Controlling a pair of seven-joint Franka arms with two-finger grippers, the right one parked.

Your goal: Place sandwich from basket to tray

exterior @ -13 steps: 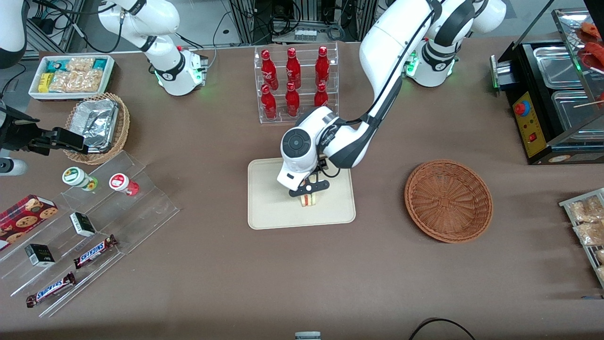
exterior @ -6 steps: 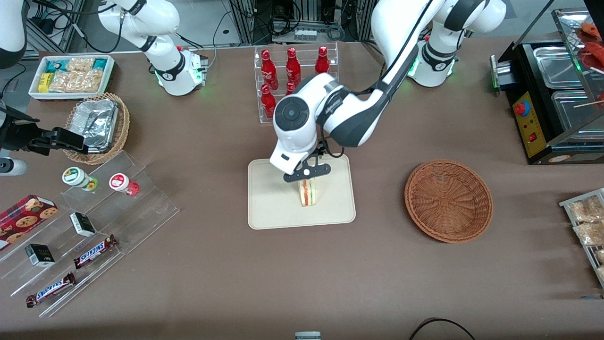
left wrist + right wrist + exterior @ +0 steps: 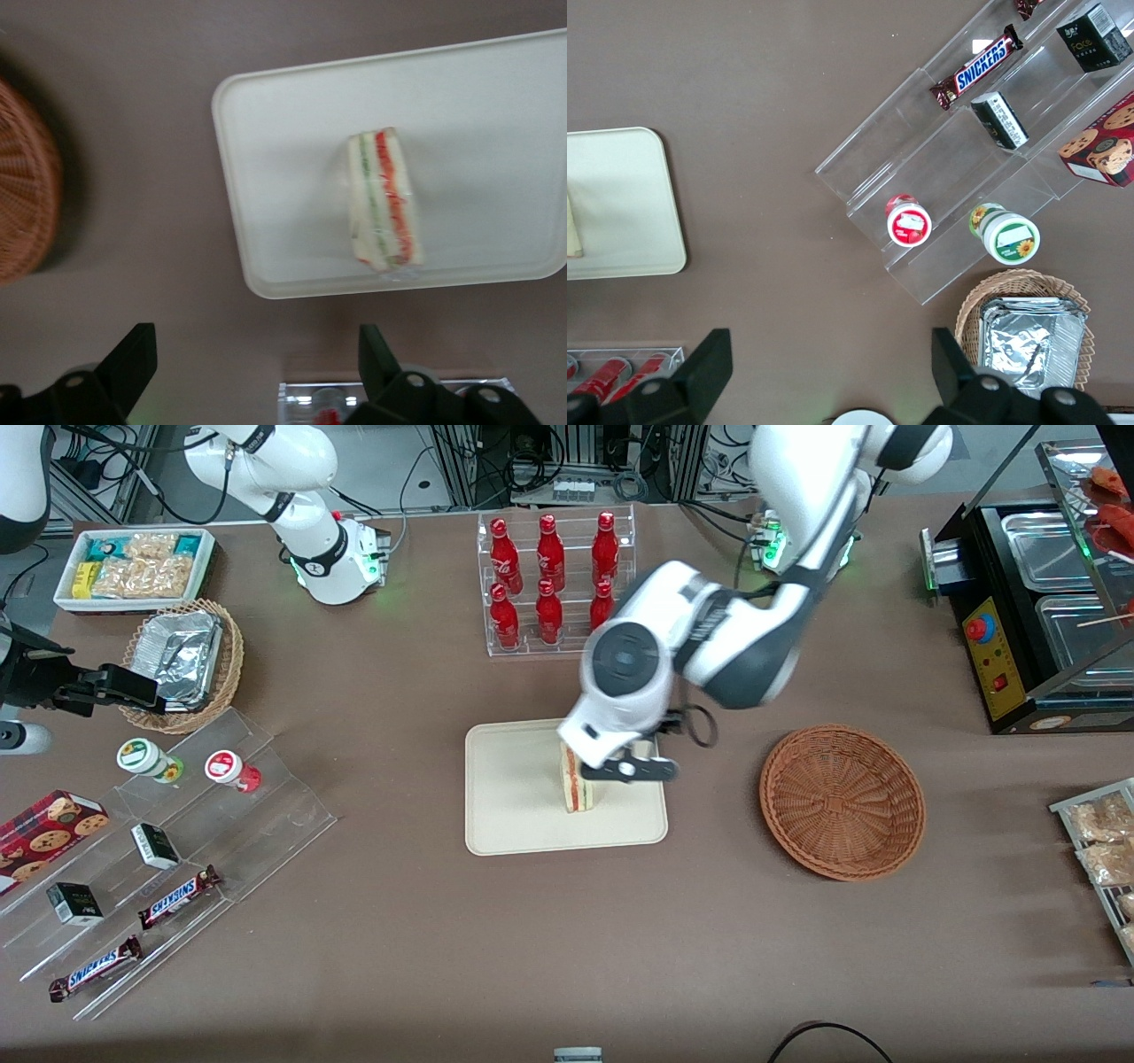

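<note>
Black fingers (image 3: 133,354) of the gripper (image 3: 631,769) are seen spread apart with nothing between them; the gripper is held above the tray's edge toward the basket, clear of the sandwich (image 3: 576,782). The sandwich is seen resting on the tray (image 3: 514,815), standing on its crust edge with the red and green filling showing, roughly at the tray's middle and well inside the low rim on every side. The basket (image 3: 842,802) is found bare inside, lying toward the working arm's end of the table, well apart from the tray. The task is therefore judged essentially done: the sandwich has been delivered and let go, and only a withdrawal of the arm appears to be left. Open brown tablecloth (image 3: 709,921) is available between tray and basket and nearer the front camera. The rack of red bottles (image 3: 554,580) stands farther from the front camera than the tray, so a retreat that way would need height.
</note>
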